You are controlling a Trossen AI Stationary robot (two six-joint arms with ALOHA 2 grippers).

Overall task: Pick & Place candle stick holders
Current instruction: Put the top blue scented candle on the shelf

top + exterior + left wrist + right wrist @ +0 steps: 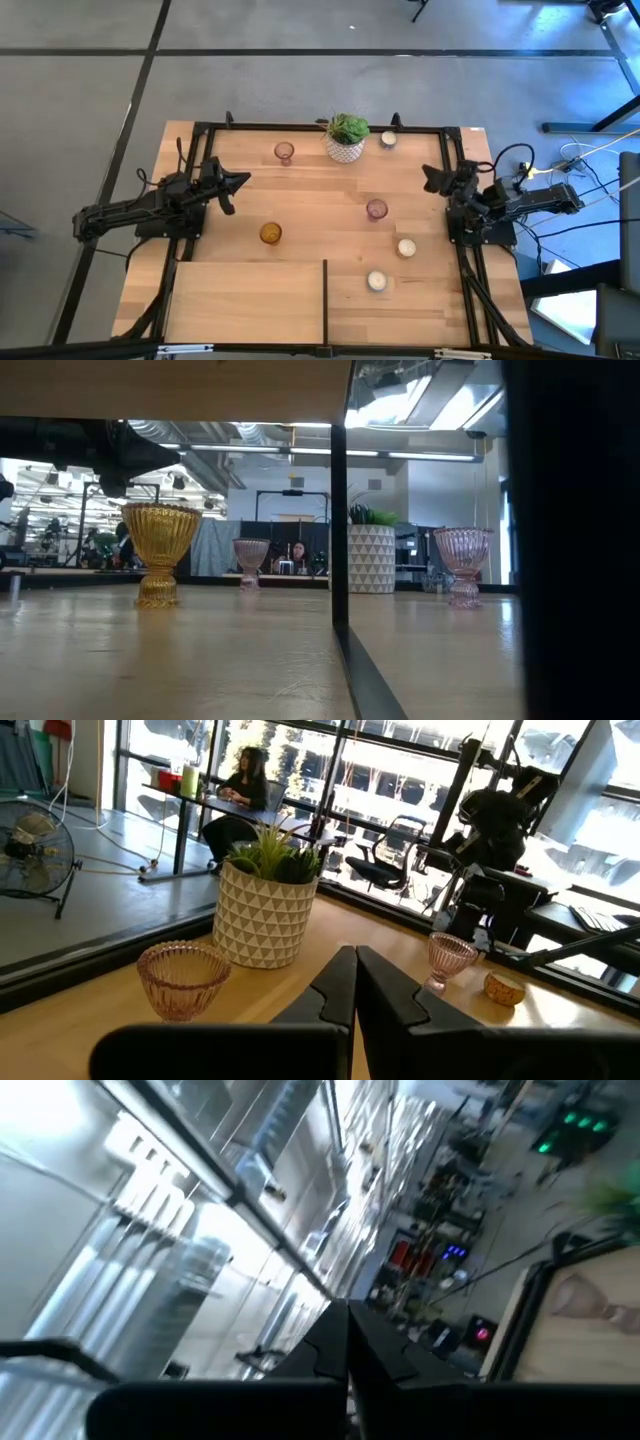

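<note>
Left gripper (238, 183) is hanging over the left edge of the wooden table (300, 290), fingers pressed together, pinching nothing and touching no holder; in its wrist view the two dark fingers (340, 985) are meeting tip to tip. Just past it toward the front, the amber holder (270, 233) is standing upright on the bare wood, apart from everything. Toward the back edge, a pink holder (284, 152) is sitting just left of the white pot with a green plant (346, 138). A cream holder (387, 140) is sitting just right of the pot, near the back rail. Mid-table to the right, the second pink holder (376, 209) is standing alone. Closer to the front, a white holder (406, 247) is sitting to its right, and another white holder (376, 281) is resting nearer the front edge, beside a dark seam in the tabletop. Right gripper (432, 178) is hovering over the right edge of the table, fingers closed tight on nothing, well apart from the nearest holders. A seated person (240, 795) is showing in the room beyond the table.
</note>
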